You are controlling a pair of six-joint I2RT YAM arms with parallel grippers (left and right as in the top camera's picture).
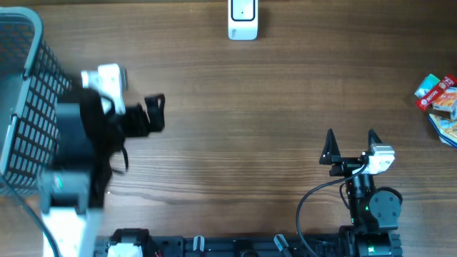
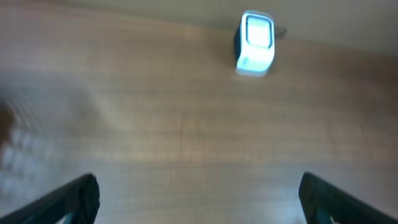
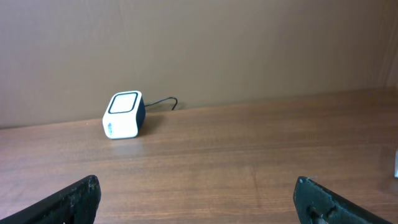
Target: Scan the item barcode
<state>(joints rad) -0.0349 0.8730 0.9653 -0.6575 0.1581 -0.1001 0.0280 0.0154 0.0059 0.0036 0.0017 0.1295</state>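
Observation:
A white barcode scanner (image 1: pixel 243 19) with a pale, dark-rimmed window stands at the table's far edge; it also shows in the left wrist view (image 2: pixel 255 43) and in the right wrist view (image 3: pixel 123 116), where a black cable runs from its back. Colourful item packets (image 1: pixel 439 100) lie at the right edge of the table. My left gripper (image 1: pixel 156 114) hangs beside the basket, blurred, and stands open with only bare wood between its fingers (image 2: pixel 84 196). My right gripper (image 1: pixel 350 141) rests near the front right, open and empty, its fingers (image 3: pixel 81 199) wide apart.
A grey mesh basket (image 1: pixel 28 86) fills the left edge of the table, partly under the left arm. The arm bases and black cables run along the front edge.

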